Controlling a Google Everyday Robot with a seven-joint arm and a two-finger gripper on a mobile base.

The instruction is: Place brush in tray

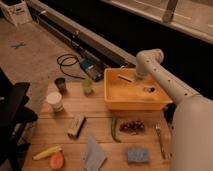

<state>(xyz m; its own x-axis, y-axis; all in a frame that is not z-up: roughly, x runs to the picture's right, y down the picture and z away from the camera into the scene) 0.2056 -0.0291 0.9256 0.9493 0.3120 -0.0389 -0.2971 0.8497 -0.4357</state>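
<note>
The claw [134, 76], grip state unclear, hovers over the tray [134, 102] by the brush [125, 78].

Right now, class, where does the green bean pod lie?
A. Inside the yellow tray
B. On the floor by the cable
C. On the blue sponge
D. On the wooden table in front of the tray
D: the green bean pod lies on the wooden table in front of the yellow tray, while the claw is over the tray's far end.

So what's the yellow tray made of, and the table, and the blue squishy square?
The tray looks like smooth plastic: even yellow, moulded rim. The table looks like bare wood: pale planks with seams. The blue sponge seems soft foam: matte and blocky. The gripper hangs over the tray's back edge, near the brush.
</note>
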